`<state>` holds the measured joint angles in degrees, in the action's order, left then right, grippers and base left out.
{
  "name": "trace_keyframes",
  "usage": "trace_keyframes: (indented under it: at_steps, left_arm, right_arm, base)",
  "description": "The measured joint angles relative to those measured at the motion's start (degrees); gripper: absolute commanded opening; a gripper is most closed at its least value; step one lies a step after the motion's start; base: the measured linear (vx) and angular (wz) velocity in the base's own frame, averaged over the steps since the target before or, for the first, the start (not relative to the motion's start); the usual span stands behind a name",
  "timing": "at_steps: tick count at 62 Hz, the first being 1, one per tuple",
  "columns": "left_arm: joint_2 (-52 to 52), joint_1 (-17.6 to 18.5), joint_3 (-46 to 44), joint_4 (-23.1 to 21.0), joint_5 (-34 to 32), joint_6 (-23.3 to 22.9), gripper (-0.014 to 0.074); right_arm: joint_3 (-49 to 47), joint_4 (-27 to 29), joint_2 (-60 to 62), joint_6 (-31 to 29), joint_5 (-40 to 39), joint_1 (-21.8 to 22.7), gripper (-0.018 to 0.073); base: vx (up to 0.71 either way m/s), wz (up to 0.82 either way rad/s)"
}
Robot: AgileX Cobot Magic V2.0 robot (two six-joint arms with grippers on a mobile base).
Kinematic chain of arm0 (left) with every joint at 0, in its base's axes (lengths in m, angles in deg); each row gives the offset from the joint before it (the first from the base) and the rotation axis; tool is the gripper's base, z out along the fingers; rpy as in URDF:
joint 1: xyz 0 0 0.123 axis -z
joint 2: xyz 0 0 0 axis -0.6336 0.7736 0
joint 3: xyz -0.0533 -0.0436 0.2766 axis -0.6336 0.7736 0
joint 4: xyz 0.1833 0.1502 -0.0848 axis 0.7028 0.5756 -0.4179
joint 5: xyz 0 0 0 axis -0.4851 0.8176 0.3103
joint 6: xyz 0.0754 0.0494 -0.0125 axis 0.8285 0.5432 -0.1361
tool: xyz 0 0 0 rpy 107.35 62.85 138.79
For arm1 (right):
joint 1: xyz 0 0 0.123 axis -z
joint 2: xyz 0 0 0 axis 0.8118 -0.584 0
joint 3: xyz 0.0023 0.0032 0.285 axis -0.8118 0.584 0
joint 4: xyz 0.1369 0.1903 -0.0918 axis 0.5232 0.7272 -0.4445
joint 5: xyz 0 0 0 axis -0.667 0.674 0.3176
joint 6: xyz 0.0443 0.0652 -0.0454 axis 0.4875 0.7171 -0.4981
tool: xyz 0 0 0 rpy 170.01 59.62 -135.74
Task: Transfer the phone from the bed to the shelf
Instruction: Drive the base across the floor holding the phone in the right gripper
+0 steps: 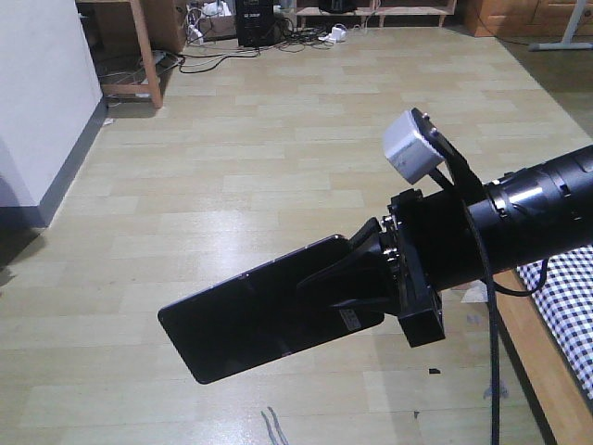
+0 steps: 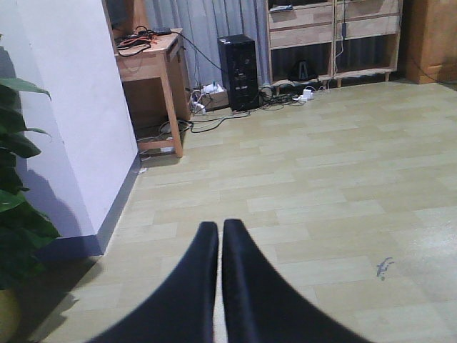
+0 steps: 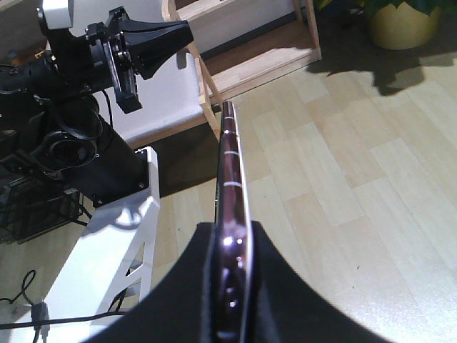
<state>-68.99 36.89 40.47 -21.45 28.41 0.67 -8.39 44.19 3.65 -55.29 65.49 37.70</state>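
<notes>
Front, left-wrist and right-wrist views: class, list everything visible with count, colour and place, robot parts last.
phone: one, black, held in mid-air
bed: one, black-and-white check, front view's right edge
shelf: one, light wood, far wall
desk: one, brown wood, beside white wall
computer tower: one, black, between desk and shelf
plant: one, dark green, left wrist view's left edge
pot: one, yellow, right wrist view's top
floor: one, pale planks, throughout
right gripper: one, black, shut on phone
left gripper: one, black, shut, empty
</notes>
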Motion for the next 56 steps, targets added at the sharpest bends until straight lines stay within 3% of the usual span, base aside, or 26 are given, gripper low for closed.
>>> trace_keyframes:
  at_steps: [56]
  left_arm:
    - [0.0, 0.0, 0.0, 0.0, 0.0, 0.0, 0.0001]
  right_arm:
    - [0.0, 0.0, 0.0, 0.0, 0.0, 0.0, -0.0002]
  base:
    - [0.07, 0.04]
